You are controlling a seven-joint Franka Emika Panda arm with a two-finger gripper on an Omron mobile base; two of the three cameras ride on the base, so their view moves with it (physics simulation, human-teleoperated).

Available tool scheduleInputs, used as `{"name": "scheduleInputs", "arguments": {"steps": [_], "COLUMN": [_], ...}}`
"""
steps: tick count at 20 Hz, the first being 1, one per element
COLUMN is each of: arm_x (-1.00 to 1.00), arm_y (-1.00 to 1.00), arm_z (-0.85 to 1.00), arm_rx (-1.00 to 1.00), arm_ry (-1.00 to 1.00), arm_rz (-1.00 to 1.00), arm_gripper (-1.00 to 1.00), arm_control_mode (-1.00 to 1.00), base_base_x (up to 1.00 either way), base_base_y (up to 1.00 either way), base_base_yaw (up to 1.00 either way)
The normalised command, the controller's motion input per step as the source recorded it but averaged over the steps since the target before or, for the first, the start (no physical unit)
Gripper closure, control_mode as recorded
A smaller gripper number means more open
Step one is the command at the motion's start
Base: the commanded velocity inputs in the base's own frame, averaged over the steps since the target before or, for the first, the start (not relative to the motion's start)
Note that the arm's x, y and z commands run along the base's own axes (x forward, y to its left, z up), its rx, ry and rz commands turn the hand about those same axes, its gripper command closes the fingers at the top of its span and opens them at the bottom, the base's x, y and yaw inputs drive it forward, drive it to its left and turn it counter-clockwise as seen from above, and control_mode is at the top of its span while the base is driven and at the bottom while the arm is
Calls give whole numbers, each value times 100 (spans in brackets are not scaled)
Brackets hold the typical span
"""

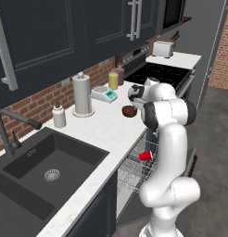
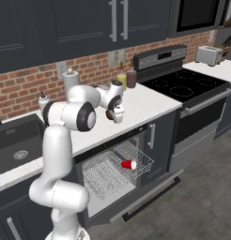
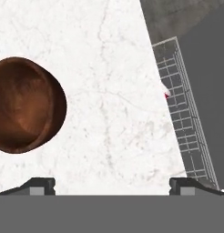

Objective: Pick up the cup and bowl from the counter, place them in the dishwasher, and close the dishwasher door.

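Observation:
The dark brown bowl [image 1: 129, 111] [image 3: 22, 111] rests on the white counter [image 1: 104, 129] [image 3: 114, 91] near its front edge. My gripper [image 1: 136, 99] [image 2: 118, 117] [image 3: 112, 186] hangs open just above the counter, beside the bowl and apart from it, with nothing between its fingertips [image 3: 41, 185]. In the right base view the hand partly hides the bowl [image 2: 109, 115]. The red cup [image 1: 145, 156] [image 2: 128, 164] lies on its side in the dishwasher's pulled-out wire rack [image 1: 132, 169] [image 2: 105, 173] [image 3: 186, 118]. The dishwasher door [image 2: 141, 201] is dropped open below the rack.
A paper towel roll [image 1: 82, 95], a soap bottle [image 1: 59, 115], a small scale [image 1: 104, 94] and a yellow bottle [image 1: 113, 79] stand along the brick wall. The black sink [image 1: 46, 162] lies to the left; the stove [image 2: 188, 86] and a toaster [image 2: 209, 55] are to the right.

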Motion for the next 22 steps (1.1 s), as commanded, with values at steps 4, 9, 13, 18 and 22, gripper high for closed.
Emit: {"name": "scheduleInputs", "arguments": {"steps": [4,9,13,18,22], "arm_x": [27,29,24,21,14], "arm_y": [0,0,0,0,2], "arm_z": [-11,-11,-16,-17,-14], "arm_rx": [0,0,-1,-1,-1], "arm_ry": [1,1,3,3,1], "arm_rz": [0,0,0,0,0], "arm_gripper": [-100,-100,-100,-100,-100], "arm_control_mode": [-100,-100,-100,-100,-100], "base_base_x": [0,0,0,0,0], "base_base_y": [0,0,0,0,0], "base_base_yaw": [0,0,0,0,0]}}
